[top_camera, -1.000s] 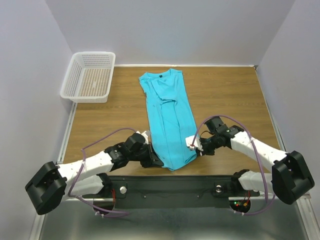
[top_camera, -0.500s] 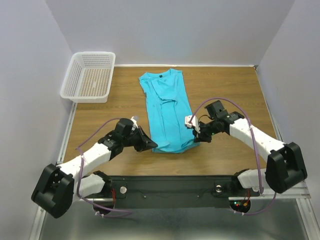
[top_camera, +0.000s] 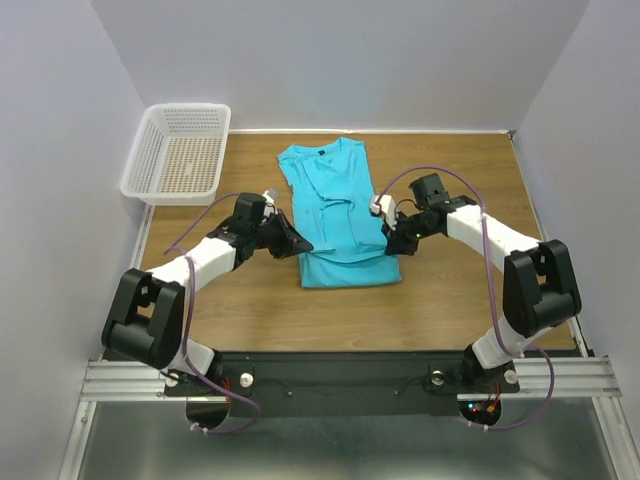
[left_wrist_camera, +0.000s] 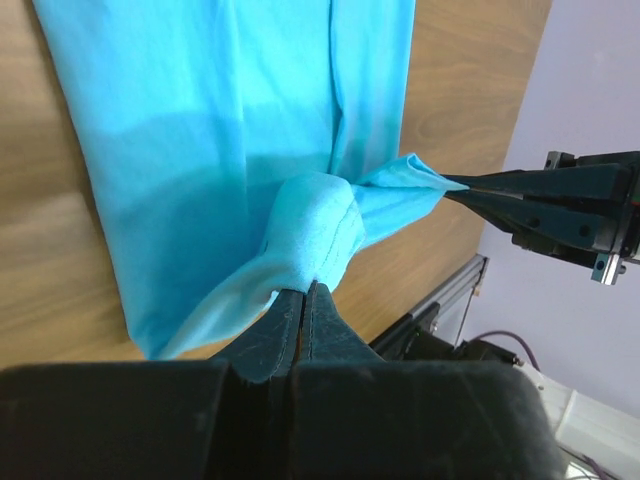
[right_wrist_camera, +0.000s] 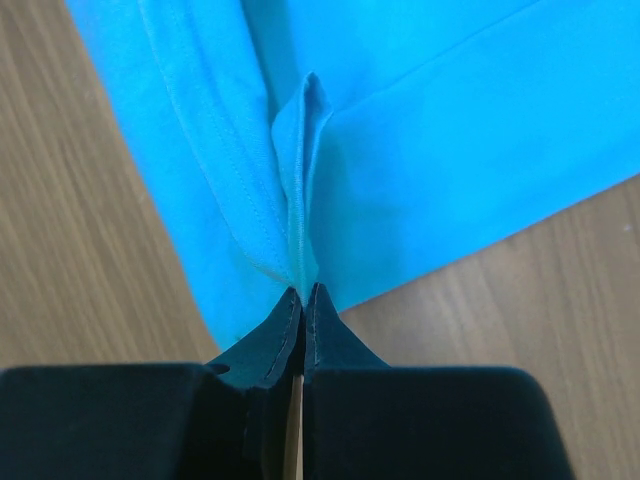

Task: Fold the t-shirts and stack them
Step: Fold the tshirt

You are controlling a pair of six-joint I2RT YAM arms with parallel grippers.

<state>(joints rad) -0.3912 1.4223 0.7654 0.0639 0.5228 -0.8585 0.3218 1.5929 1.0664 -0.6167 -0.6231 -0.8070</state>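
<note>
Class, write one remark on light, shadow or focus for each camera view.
Top external: even light, sharp throughout, the t-shirt barely shadowed. Left wrist: a soft shadow band crosses the cloth; the near jaws read as flat black. Right wrist: stitching crisp, table grain slightly soft.

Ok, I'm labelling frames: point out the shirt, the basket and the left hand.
shirt point(top_camera: 332, 195), top view, flat upper half.
basket point(top_camera: 168, 192), top view, near wall.
left hand point(top_camera: 303, 247), top view, between fingertips.

- No legible text, brand, number or sign in any of the three views.
- t-shirt point(top_camera: 335, 215): small dark mark point(top_camera: 323, 152) at the neckline, too small to read from the top camera.
</note>
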